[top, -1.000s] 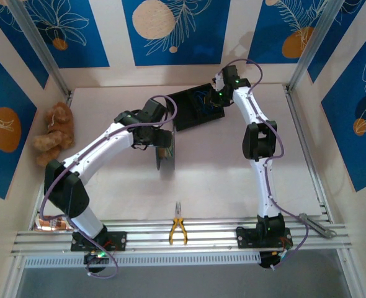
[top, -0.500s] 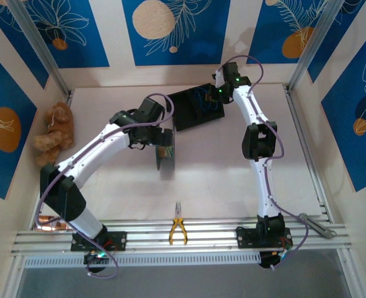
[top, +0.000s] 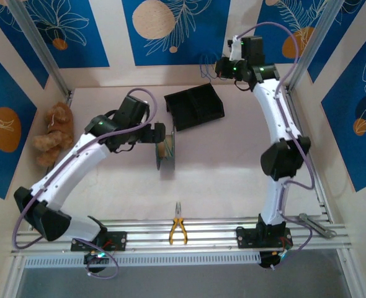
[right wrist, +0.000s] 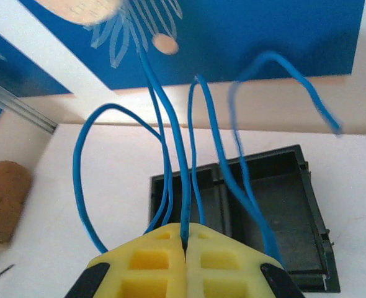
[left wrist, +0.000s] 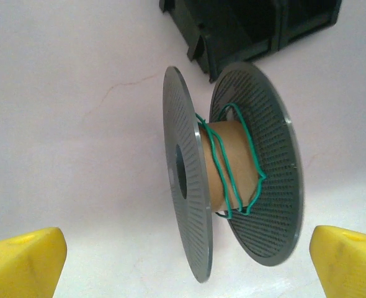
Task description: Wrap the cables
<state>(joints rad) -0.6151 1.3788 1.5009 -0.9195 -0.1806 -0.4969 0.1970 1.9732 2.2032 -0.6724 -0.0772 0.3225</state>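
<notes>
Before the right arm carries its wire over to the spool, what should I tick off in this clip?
1. Right tool gripping the blue wire: ok, it is shut on the wire and the strands fan upward.
2. Blue wire free of the black tray: ok, no strand seems caught in it.
3. Spool upright: ok, it stands on its disc edges.
4. Green wire snug on the core: not ok, there are a few loose, kinked turns.
5. Left tool ready at the spool: not ok, it is open but high above the spool, not touching.
6. Which blue end should lead: cannot tell.
</notes>
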